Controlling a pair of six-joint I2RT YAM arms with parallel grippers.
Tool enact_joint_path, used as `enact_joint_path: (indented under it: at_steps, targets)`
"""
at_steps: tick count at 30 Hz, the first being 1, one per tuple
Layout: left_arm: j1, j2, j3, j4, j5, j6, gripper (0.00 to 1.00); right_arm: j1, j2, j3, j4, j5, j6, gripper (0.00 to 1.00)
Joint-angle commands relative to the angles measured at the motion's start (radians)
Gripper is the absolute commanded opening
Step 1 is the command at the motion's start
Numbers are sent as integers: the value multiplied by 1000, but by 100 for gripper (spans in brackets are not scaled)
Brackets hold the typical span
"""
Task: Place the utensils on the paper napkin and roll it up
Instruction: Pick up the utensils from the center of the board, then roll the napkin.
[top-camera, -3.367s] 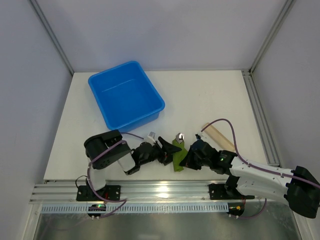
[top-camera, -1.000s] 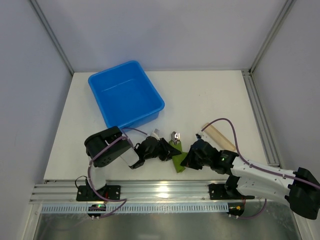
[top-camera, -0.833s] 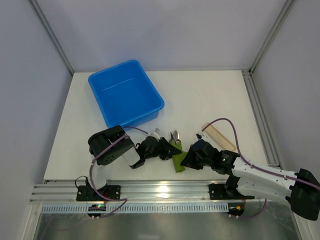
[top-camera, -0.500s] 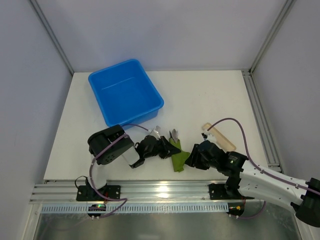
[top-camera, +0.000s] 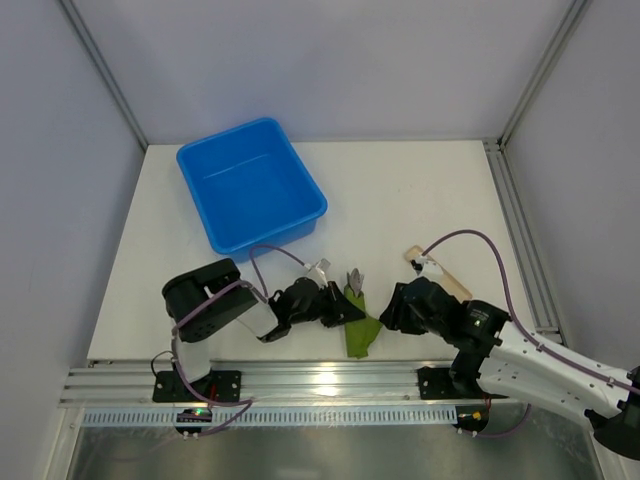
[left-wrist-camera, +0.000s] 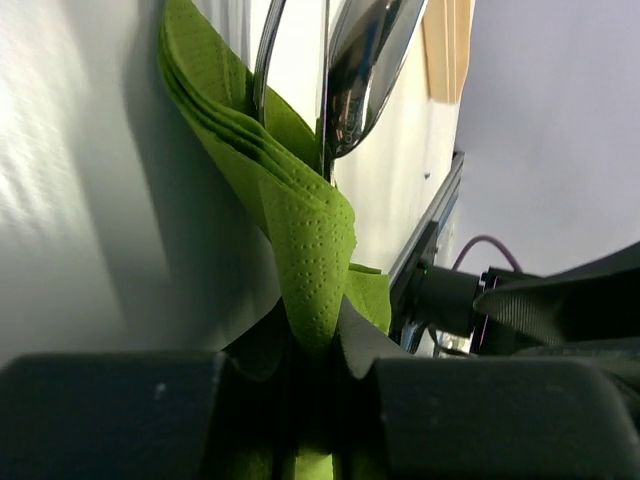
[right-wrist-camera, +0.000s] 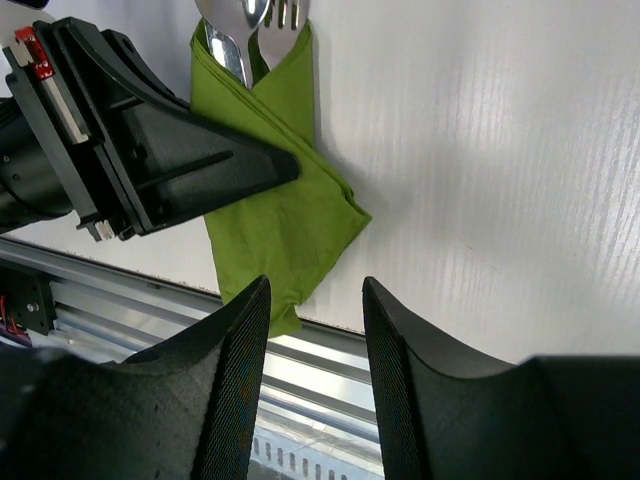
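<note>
You are in the rolling step: your left gripper (left-wrist-camera: 315, 375) pinches the napkin (top-camera: 360, 338), utensils (right-wrist-camera: 245, 25) tucked inside, low in the middle of the top view, and your right gripper (right-wrist-camera: 314, 300), jaws apart and empty, should likely fold the loose flap next.

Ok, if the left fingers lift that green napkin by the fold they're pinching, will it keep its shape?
Probably not: the napkin looks thin and floppy, creasing softly where the left fingers pinch it. Its free corner would likely droop. The utensils lie loosely in its fold and look smooth, so they may slide out.
</note>
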Motion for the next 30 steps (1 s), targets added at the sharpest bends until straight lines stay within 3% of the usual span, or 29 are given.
enact_joint_path:
  at_steps: [1,5,15,24,30]
  targets:
    - [-23,-69,9,31,-8,51,0,1,12,51,-8,31,-52,46]
    - [-51,-155,-8,22,-35,145,0,-1,4,67,1,5,-87,46]
    - [-85,-488,-36,-302,-136,477,0,1,-69,102,33,-92,-219,47]
    - [-86,-721,-22,-604,-311,561,0,10,-146,99,185,-266,-285,49]
    - [-86,-827,13,-730,-370,557,0,81,-47,129,303,-293,-310,52]
